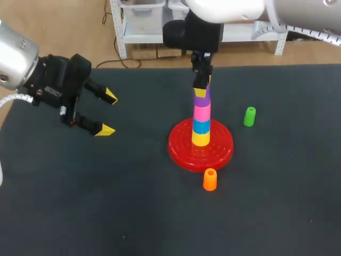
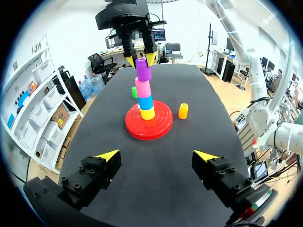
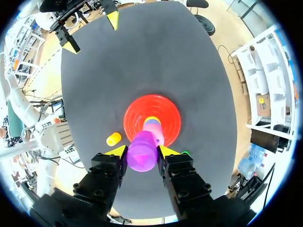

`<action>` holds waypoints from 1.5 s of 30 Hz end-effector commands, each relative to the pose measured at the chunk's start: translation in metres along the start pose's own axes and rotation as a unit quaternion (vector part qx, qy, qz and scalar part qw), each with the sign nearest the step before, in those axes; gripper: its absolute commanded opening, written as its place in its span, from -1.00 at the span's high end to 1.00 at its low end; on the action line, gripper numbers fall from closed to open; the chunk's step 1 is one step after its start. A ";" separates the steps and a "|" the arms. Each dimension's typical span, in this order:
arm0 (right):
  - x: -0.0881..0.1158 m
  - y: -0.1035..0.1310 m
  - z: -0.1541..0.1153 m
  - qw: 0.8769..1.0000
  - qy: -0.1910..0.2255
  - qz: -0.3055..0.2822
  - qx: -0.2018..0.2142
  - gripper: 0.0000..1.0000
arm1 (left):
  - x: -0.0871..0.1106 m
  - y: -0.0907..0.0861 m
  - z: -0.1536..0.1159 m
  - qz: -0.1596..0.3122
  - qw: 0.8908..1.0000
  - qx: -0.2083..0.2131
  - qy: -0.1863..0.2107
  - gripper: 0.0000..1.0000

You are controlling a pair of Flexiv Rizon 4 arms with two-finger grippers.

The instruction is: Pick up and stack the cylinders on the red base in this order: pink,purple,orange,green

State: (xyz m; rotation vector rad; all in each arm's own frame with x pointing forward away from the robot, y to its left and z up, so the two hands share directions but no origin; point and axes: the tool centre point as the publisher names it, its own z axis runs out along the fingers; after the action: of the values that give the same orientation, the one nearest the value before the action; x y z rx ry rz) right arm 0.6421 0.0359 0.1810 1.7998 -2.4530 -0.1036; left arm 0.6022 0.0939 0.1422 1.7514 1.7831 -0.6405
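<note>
Placement of purple cylinder (image 1: 201,97) over red base (image 1: 178,152), second of four steps by my judgement.

Right gripper (image 2: 139,59) stands directly above the base, both yellow-tipped fingers pressed to opposite sides of the purple cylinder, which sits atop the pink cylinder (image 1: 201,112); that rests on a blue cylinder (image 1: 201,126) and a yellow cylinder (image 1: 200,138) at the base's centre. The grip appears retained to steady a tall, slightly leaning column until the piece is seated. Orange cylinder (image 1: 210,179) stands just off the base's near rim; green cylinder (image 1: 249,116) stands near its right side, both not yet stacked. Left gripper (image 1: 108,113) hangs well to the left of the base, fingers spread wide and empty, evidently clear of the work.
</note>
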 end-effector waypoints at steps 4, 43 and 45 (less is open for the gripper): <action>0.007 0.000 0.006 1.000 -0.010 0.004 0.007 1.00 | 0.000 0.000 0.001 0.000 1.000 -0.001 0.000 -1.00; 0.004 -0.004 0.026 1.000 -0.028 0.000 0.003 1.00 | 0.000 0.000 0.001 0.000 1.000 -0.001 0.000 -1.00; 0.003 -0.005 0.028 1.000 -0.027 -0.001 0.002 1.00 | 0.000 0.000 0.001 0.000 1.000 -0.001 0.000 -1.00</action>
State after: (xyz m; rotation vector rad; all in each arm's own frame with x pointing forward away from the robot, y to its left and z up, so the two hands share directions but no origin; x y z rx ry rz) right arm 0.6423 0.0317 0.1711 1.8251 -2.4918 -0.1454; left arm 0.6022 0.0939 0.1422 1.7514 1.7831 -0.6405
